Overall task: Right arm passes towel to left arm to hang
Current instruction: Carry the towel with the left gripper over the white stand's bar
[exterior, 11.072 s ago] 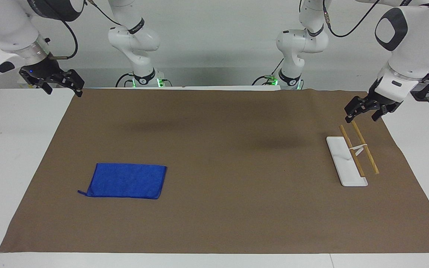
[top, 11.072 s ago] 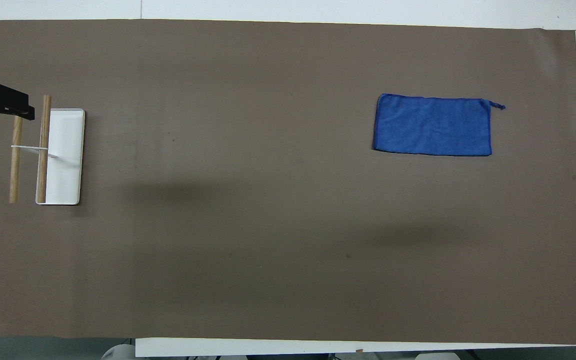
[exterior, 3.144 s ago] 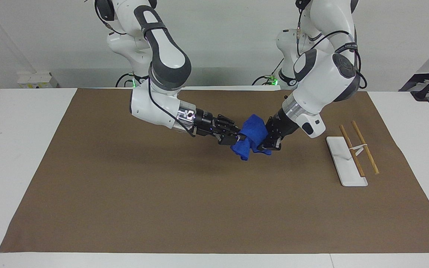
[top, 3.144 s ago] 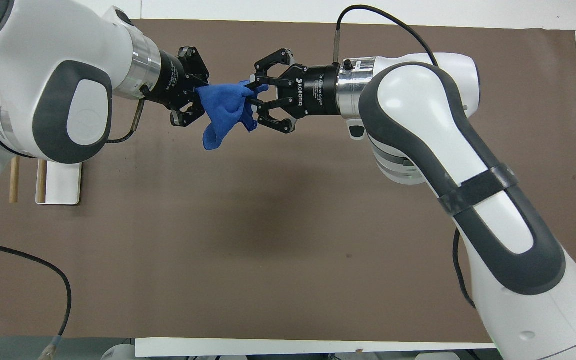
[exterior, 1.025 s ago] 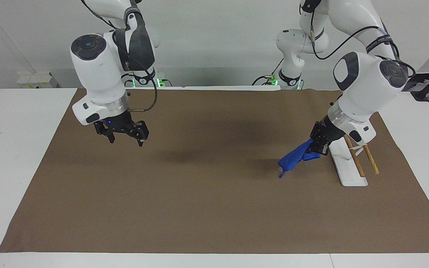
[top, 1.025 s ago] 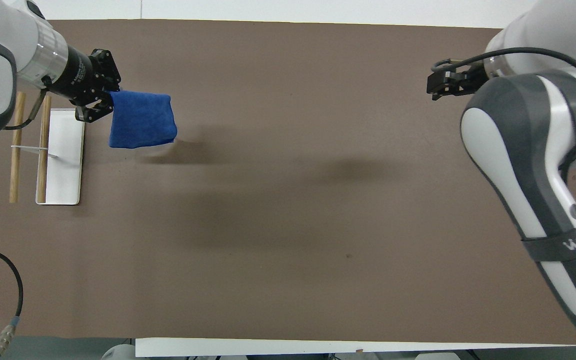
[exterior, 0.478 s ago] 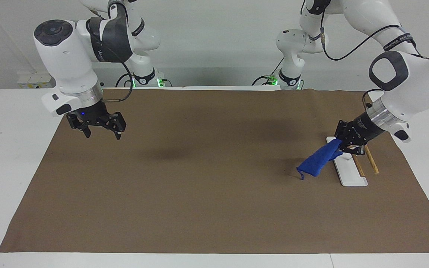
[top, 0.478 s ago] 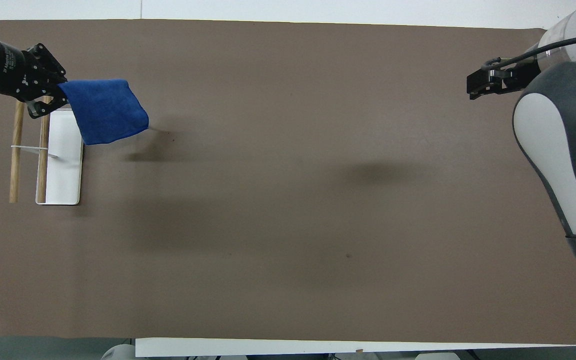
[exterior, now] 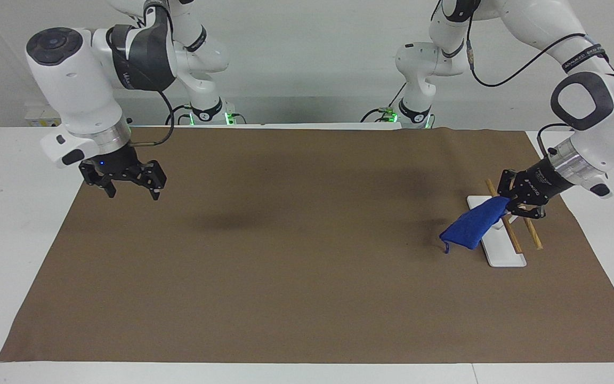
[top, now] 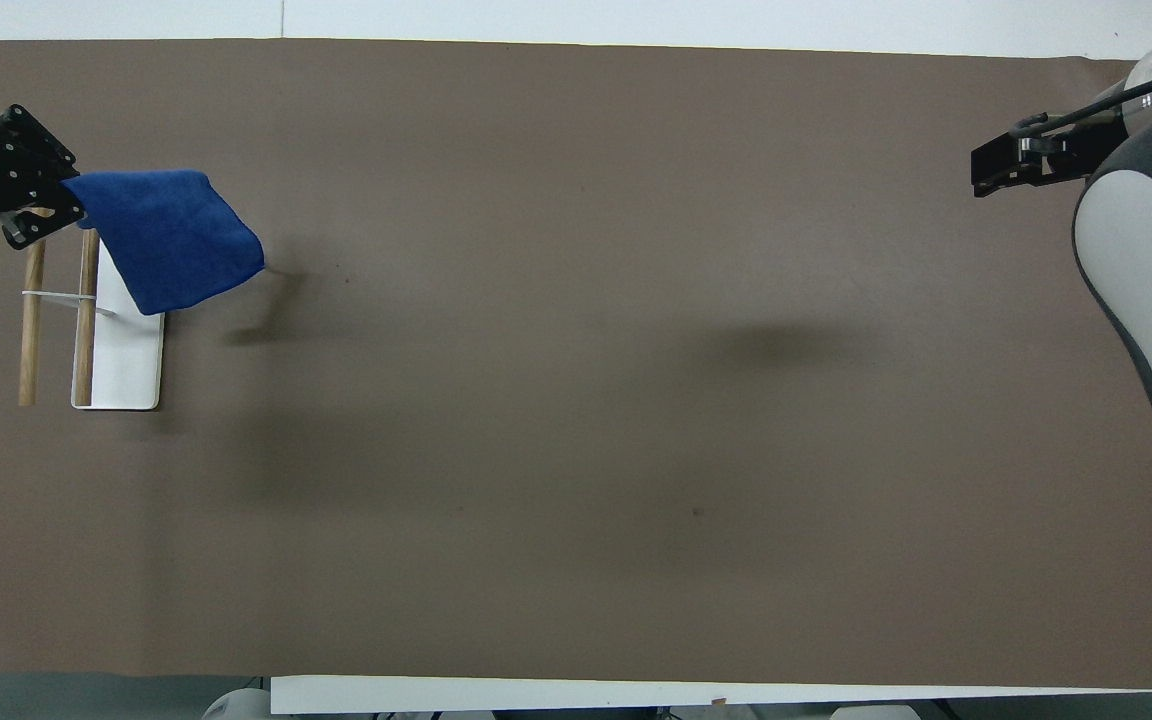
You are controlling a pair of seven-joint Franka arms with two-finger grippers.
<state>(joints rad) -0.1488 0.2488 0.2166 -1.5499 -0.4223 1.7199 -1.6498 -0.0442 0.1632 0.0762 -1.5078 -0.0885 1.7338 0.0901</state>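
The blue towel (exterior: 472, 226) hangs folded from my left gripper (exterior: 508, 205), which is shut on one end of it over the wooden bars (exterior: 509, 229) of the rack. The towel slopes down over the white rack base (exterior: 501, 253) toward the mat. In the overhead view the towel (top: 166, 240) trails from the left gripper (top: 61, 195) across the rack base (top: 121, 365). My right gripper (exterior: 128, 186), with its blue wrist light, is open and empty above the mat's edge at the right arm's end (top: 1011, 170).
A brown mat (exterior: 285, 256) covers the table. The rack's two wooden bars (top: 31, 340) stand at the left arm's end. White table (exterior: 14, 224) lies bare outside the mat at both ends.
My left gripper has carried the towel farther over the rack toward the left arm's end. My right gripper has drawn back toward its own end of the table.
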